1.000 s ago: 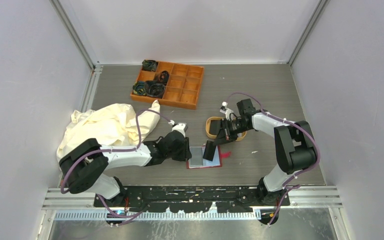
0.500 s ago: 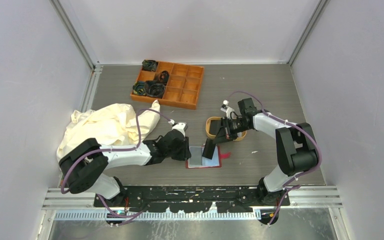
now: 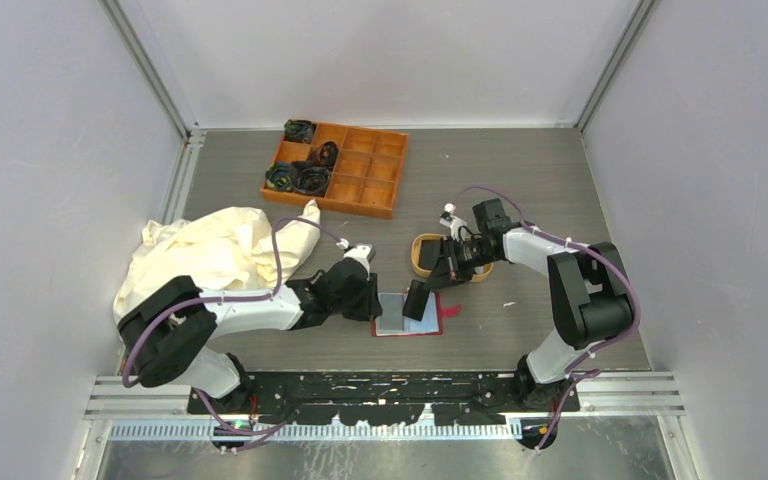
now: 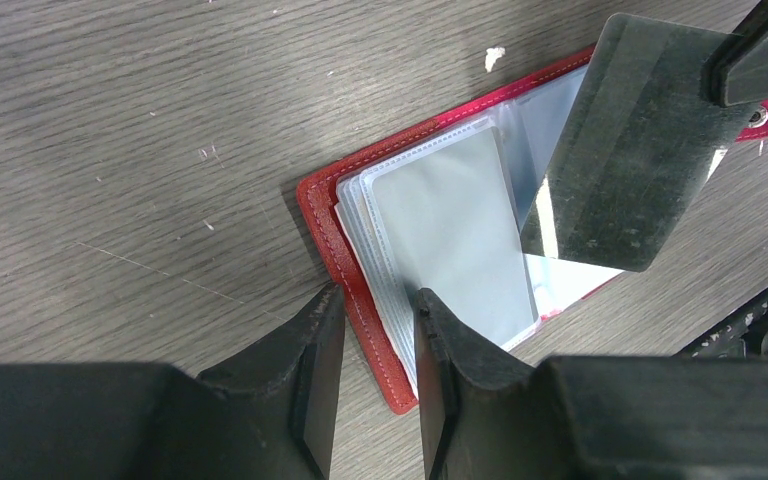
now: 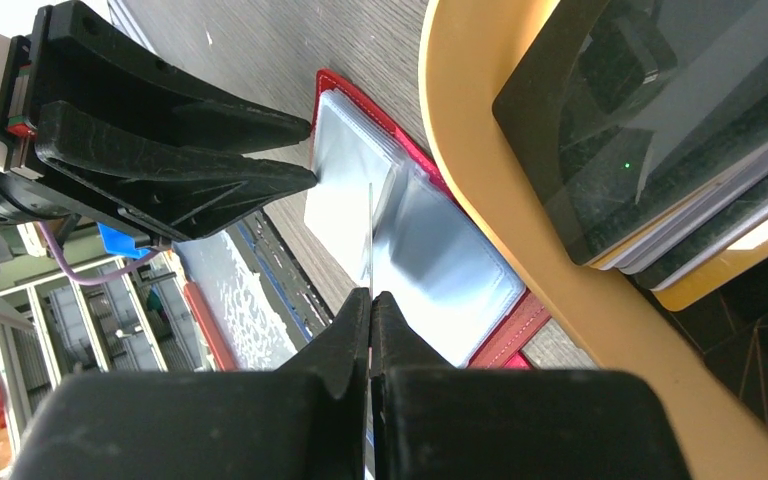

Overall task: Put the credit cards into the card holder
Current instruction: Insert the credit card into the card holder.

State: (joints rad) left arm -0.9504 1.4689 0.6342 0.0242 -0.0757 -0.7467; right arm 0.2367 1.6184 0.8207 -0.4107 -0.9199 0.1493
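The red card holder [image 3: 395,318] lies open and flat on the table, its grey-blue pockets [image 4: 440,210] facing up. My left gripper [image 4: 375,300] is partly open and straddles the holder's left edge, one finger on the table and the other on the pocket pages. My right gripper [image 5: 370,295] is shut on a black credit card [image 4: 625,150]. That card hangs tilted above the holder, with its lower edge close over the pockets. It shows edge-on in the right wrist view. More credit cards [image 5: 660,130] lie stacked in the tan oval tray [image 5: 480,200].
The tan tray [image 3: 415,255] stands just behind the holder, under the right wrist. An orange compartment box [image 3: 345,175] with dark coiled items sits at the back. A cream cloth [image 3: 215,250] lies bunched at the left, beside the left arm.
The right gripper has kept the black card over the holder. The left gripper has stayed at the holder's edge.
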